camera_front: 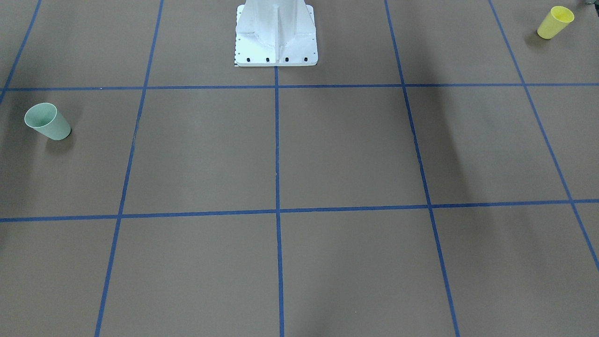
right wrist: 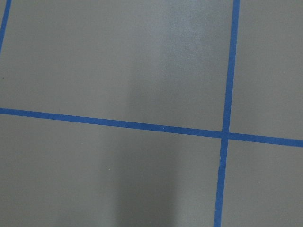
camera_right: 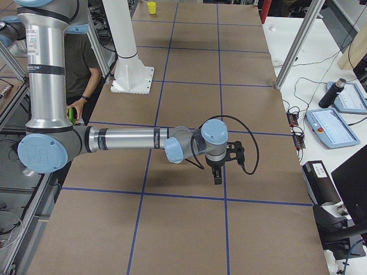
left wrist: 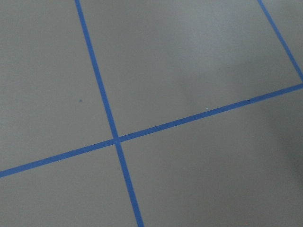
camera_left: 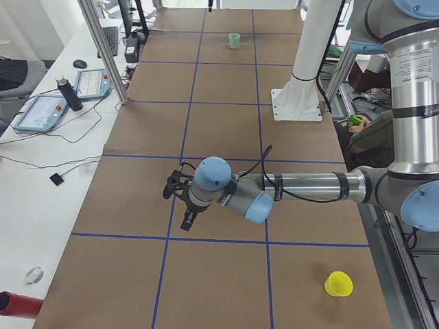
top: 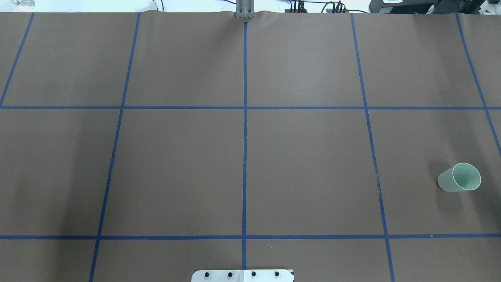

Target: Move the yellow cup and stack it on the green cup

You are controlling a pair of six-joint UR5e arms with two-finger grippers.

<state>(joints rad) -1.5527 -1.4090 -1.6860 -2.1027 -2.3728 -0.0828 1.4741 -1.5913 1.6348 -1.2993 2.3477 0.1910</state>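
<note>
The yellow cup (camera_front: 555, 22) stands upright, rim up, at the table's end on my left side, close to the robot's edge; it also shows in the exterior left view (camera_left: 338, 284) and far off in the exterior right view (camera_right: 151, 7). The green cup (camera_front: 47, 121) stands upright at the opposite end (top: 459, 177) (camera_left: 234, 40). My left gripper (camera_left: 186, 218) hangs above the brown mat, well away from the yellow cup. My right gripper (camera_right: 218, 175) hangs above the mat too. Both show only in the side views, and both are open. Both wrist views show only mat and tape.
The white robot base (camera_front: 276, 37) stands at the middle of the robot's edge. Blue tape lines (top: 245, 117) grid the mat. Metal frame posts (camera_left: 103, 48) and a desk with tablets (camera_right: 344, 123) line the operators' side. A person (camera_right: 77, 63) sits behind the robot.
</note>
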